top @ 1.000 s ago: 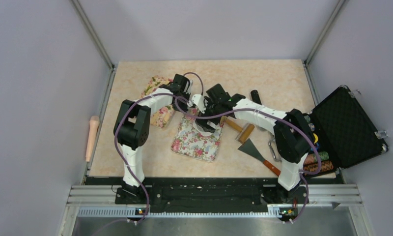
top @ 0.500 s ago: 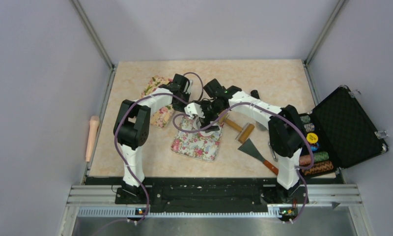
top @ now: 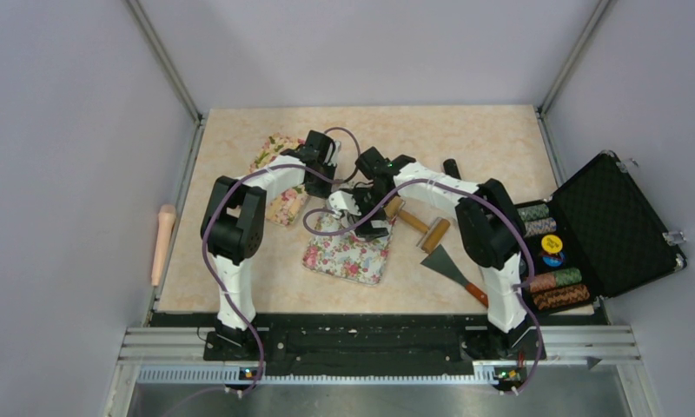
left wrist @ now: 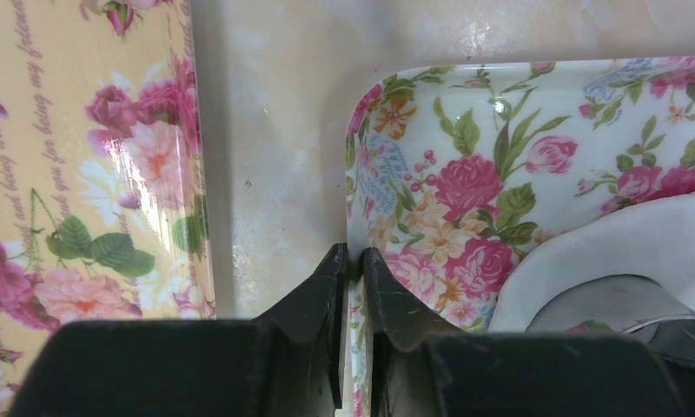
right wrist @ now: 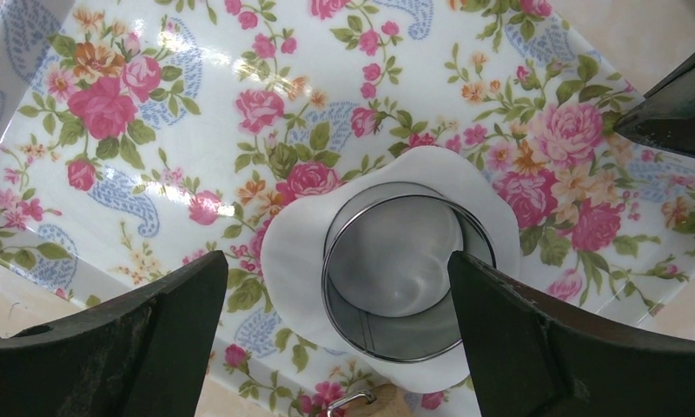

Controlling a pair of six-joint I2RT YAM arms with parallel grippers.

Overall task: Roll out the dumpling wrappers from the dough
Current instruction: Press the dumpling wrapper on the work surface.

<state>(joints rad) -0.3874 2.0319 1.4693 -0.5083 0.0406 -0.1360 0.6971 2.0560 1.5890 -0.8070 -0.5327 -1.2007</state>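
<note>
Left jaws clamped on the rim of floral tray (left wrist: pixel 387 82). Right jaws spread wide, one on either side of metal ring cutter (right wrist: pixel 387 340), holding nothing. Cutter stands on white dough (right wrist: pixel 287 261), which lies flat in the tray.

Mid-table, the left pincer (top: pixel 328 193) and right pincer (top: pixel 360 217) meet over the 12 o'clock end of a floral tray (top: pixel 344 256). At its 3 o'clock lie a wooden roller (top: pixel 420 222) and a scraper (top: pixel 455 271), with an open chip case (top: pixel 618 228) beyond.
</note>
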